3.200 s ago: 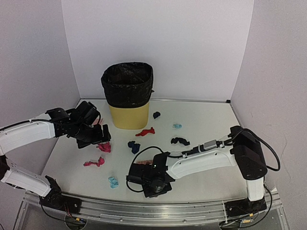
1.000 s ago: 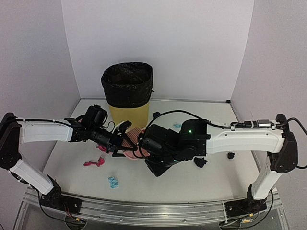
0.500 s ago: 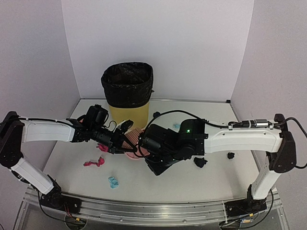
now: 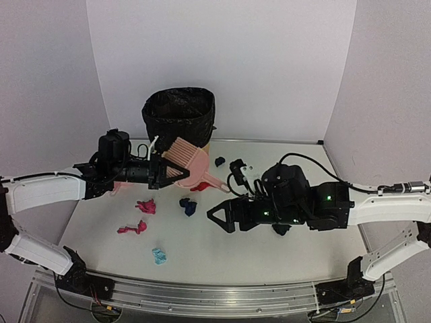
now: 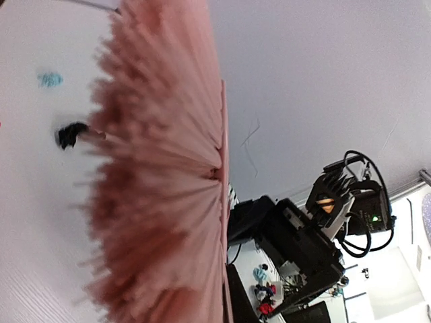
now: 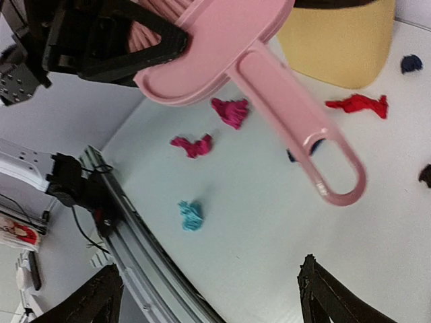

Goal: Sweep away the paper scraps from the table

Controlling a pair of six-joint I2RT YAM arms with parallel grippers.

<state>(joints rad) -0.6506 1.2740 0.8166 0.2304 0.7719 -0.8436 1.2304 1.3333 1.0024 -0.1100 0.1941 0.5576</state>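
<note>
The left gripper [image 4: 158, 173] clamps the pink brush [image 4: 192, 165] (in the air near the table's [image 4: 222, 262] back edge); the right gripper [image 6: 209, 268] stands wide open, empty.

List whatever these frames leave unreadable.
- Left wrist view: the blurred brush fills the frame, hiding how the left gripper grips.
- Top view: the trash bin contents are lost in the black liner.
- Top view: a black scrap lies partly under the right arm.
- Right wrist view: a navy scrap is mostly behind the brush handle.
</note>
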